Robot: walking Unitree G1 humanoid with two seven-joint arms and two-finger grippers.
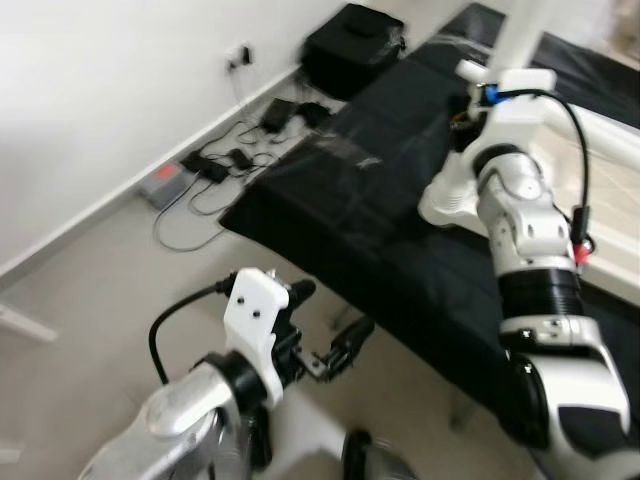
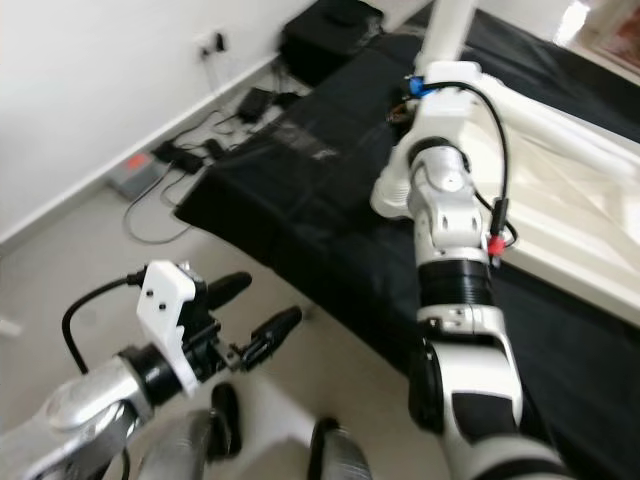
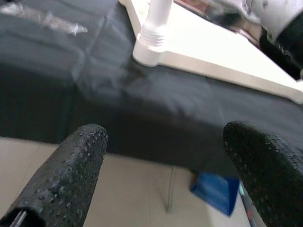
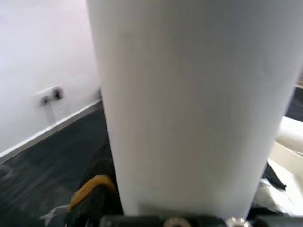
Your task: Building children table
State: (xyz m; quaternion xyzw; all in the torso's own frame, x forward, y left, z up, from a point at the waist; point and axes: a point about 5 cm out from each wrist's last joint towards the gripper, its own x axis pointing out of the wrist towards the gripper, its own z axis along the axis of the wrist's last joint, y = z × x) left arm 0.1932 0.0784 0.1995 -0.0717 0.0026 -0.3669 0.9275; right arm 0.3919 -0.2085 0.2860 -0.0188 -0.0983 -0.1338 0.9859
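A white children's tabletop (image 2: 560, 190) lies upside down on a black-covered platform (image 1: 340, 210). At its near corner a white table leg (image 1: 522, 35) stands upright, its wide foot (image 1: 447, 205) resting on that corner. My right gripper (image 1: 468, 108) is against the lower part of the leg and shut on it. The right wrist view has the leg (image 4: 189, 104) pressed close to the camera, with one black finger (image 4: 94, 189) beside it. My left gripper (image 1: 330, 318) is held out over the floor in front of the platform, open and holding nothing. Its fingertips (image 3: 75, 165) point toward the leg's foot (image 3: 150, 47).
A black bag (image 1: 352, 45) sits by the wall at the platform's far end. A power strip and cables (image 1: 205, 170) lie on the floor along the wall. Something blue (image 3: 215, 194) lies under the platform's edge. Pale floor spreads to the left.
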